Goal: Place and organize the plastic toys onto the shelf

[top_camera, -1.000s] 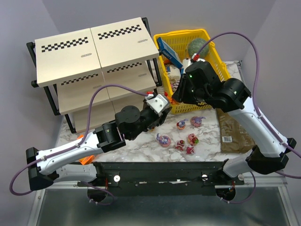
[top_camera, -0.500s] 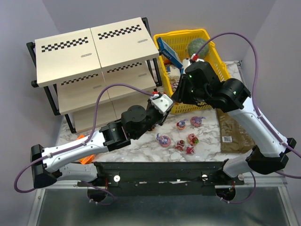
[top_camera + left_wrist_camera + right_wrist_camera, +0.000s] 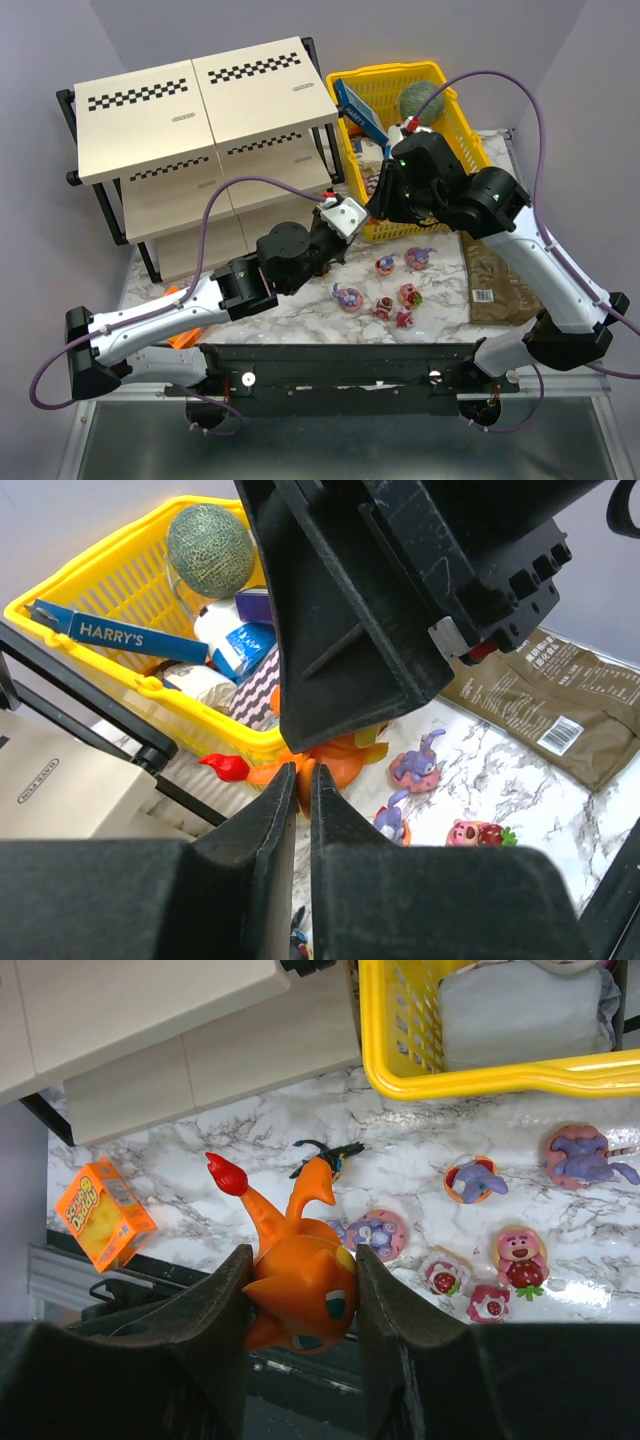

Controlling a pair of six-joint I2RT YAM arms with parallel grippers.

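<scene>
One toy is in hand. Your right gripper point(image 3: 303, 1260) is clamped on the orange plastic dragon-shaped figurine with the red-tipped tail point(image 3: 300, 1295). It has one finger on each flank, and the jaws are open only as wide as the body.

In the right wrist view the tail points toward the three-tier beige shelf with checkered strips and a black frame point(image 3: 200, 110). The figurine hangs above the white marble tabletop point(image 3: 420, 1140), not on any tier. From the top camera, the right gripper sits between the shelf's right end and the front-left corner of the yellow plastic basket point(image 3: 385, 72).

Your left gripper point(image 3: 303, 772) has its fingers nearly together, with a thin slit between them and an orange part of the figurine showing in it. Its tips point at the orange figurine, which shows just past them under the right gripper's black body. You can't tell from these views whether they touch.

Seven toys lie on the marble:
- The small black-and-yellow winged figurine point(image 3: 325, 1155) is near the shelf's foot, just beyond the held toy's tail.
- Six more, the purple-pink bunny-eared figurines point(image 3: 478, 1178) and the small red-pink figurines point(image 3: 520, 1250), are scattered in front of the basket, apart from one another.

An orange cardboard box point(image 3: 105, 1210) sits at the table's left near edge. A flat brown foil packet point(image 3: 495, 280) lies to the right of the scattered toys.
</scene>
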